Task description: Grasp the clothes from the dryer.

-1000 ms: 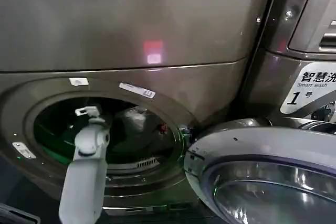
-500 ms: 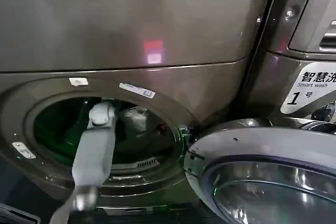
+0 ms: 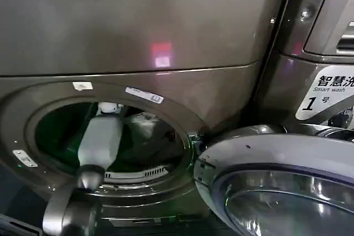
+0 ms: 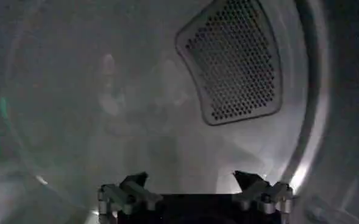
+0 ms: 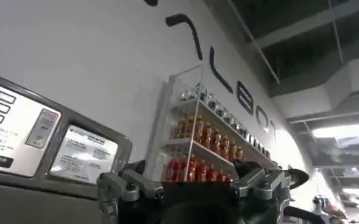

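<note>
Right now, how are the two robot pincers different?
The left pincer is inside the dryer drum, facing the holey vent; the right pincer is outside, tipped up toward a wall and a shelf of bottles. The left one is in the dark, the right one in room light. Both are open and hold nothing.

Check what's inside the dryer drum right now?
Inside the dryer: the left gripper, open, and clothes at the right side. The arm covers the drum's left part.

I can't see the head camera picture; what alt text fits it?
The robot's left arm reaches through the open round porthole of a bronze-grey dryer, toward clothes in the dark drum. The open door stands at lower right.
</note>
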